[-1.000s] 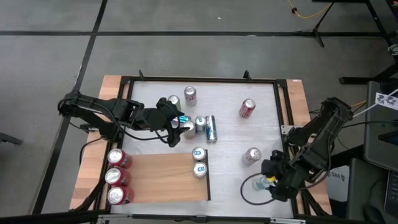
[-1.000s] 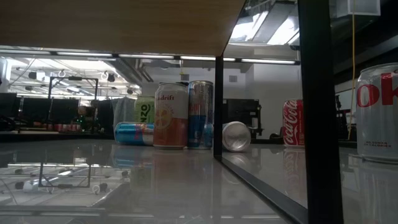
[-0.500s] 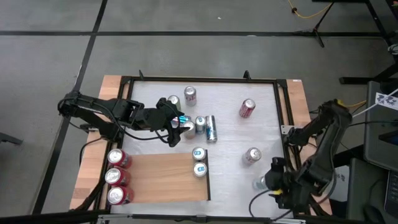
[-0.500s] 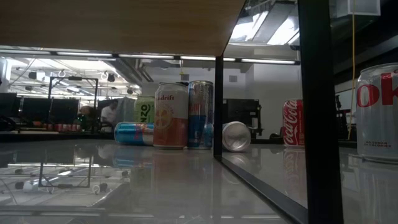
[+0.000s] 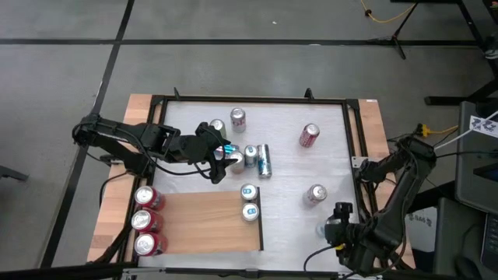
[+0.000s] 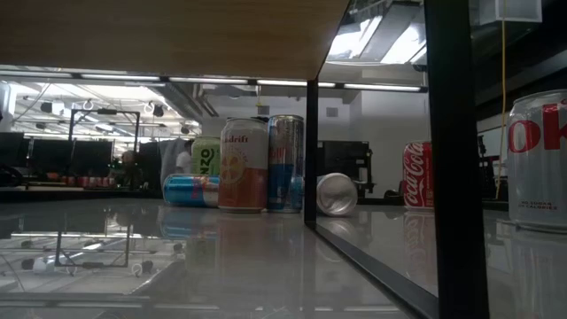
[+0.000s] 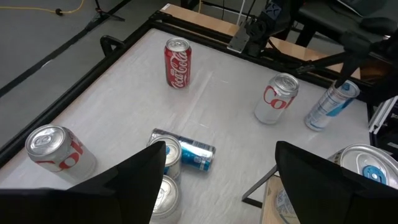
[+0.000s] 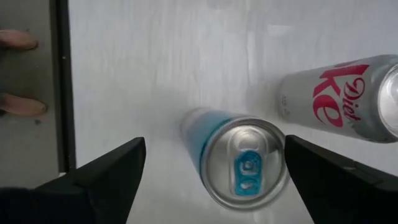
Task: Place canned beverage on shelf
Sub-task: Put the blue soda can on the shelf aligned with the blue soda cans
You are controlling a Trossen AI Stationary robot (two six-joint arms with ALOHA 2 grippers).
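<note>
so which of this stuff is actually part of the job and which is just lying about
In the job:
- shelf
- slim blue can, upright between the fingers of the open right gripper
- left gripper, open over the middle cans

Lying about for now:
- Coca-Cola can
- Diet Coke can
- blue can on its side
- shoes on the floor

the shelf [image 5: 206,222] is a flat, light brown wood board with a thin dark strip on its right edge. it lies at the near left part of the white table. three red cans [image 5: 145,222] stand in a row along its left edge. two cans with blue tabs [image 5: 249,201] stand at its far right corner.
</note>
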